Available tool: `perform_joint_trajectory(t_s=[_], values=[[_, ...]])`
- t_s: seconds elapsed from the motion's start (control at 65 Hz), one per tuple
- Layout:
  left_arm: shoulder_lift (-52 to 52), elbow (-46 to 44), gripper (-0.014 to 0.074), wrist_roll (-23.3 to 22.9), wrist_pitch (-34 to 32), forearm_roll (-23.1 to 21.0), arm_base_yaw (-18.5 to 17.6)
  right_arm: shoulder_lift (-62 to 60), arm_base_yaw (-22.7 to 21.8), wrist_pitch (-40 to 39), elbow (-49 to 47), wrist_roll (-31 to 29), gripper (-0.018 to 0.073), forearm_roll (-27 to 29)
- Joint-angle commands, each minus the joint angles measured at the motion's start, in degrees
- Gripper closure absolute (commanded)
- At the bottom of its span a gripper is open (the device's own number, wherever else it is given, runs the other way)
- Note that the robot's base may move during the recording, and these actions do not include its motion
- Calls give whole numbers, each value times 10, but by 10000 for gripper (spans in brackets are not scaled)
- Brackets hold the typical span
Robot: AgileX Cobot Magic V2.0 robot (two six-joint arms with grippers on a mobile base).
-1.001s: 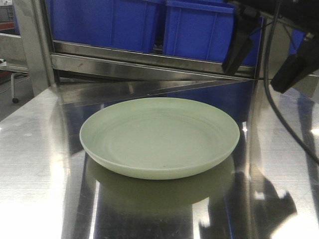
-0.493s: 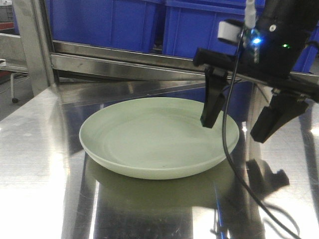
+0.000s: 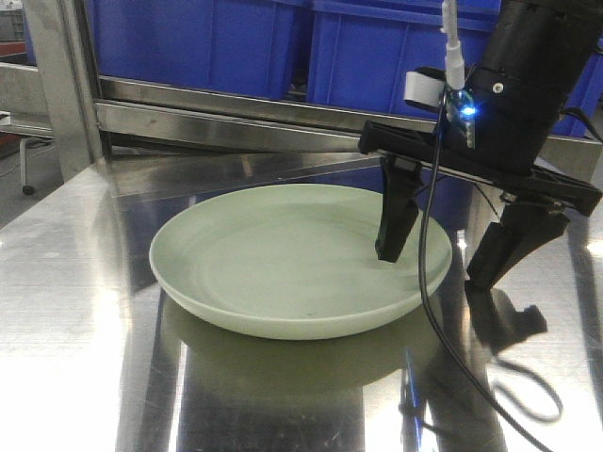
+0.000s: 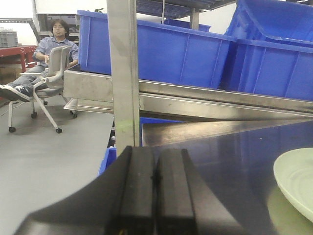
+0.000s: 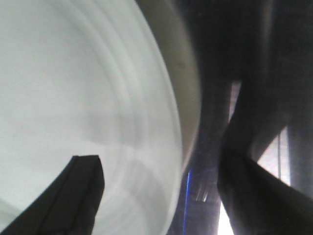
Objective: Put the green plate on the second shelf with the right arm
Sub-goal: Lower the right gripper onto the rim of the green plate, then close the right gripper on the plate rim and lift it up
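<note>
The pale green plate (image 3: 283,259) lies flat on the steel table (image 3: 66,282). My right gripper (image 3: 435,264) is open and straddles the plate's right rim: one finger (image 3: 396,226) is over the inside of the plate, the other (image 3: 509,247) is outside it, low over the table. In the right wrist view the plate (image 5: 73,83) fills the left, with its rim running between the two fingers of the gripper (image 5: 161,171). My left gripper (image 4: 155,171) is shut and empty, left of the plate's edge (image 4: 296,181).
A steel shelf rail (image 3: 264,113) carrying blue bins (image 3: 367,52) runs behind the plate. A steel upright post (image 4: 122,73) stands at the table's left corner. A person on a chair (image 4: 44,63) sits far off on the left floor.
My right gripper has come down from the upper right, first hovering by the plate's right side, now lower with its open fingers on either side of the rim. The plate has not moved.
</note>
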Motion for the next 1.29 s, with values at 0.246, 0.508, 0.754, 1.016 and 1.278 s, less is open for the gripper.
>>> perform_joint_trajectory(t_s=[0.246,0.508,0.754,1.016,1.278], values=[[-10,23,466,-1,-48,-3,-1,-22,1,16,-15,-6,324,0],[-10,23,466,-1,-48,-3,-1,-31,2,17,-15,-6,532,-37],[-10,23,466,-1,-48,-3,-1,-117,2,-22,-15,-6,532,-81],[-10,23,466,-1,-48,-3,-1,-268,2,-48,-15,-5,532,-132],[-10,23,466,-1,-48,-3,-1,-418,2,-55,-15,-5,532,-179]])
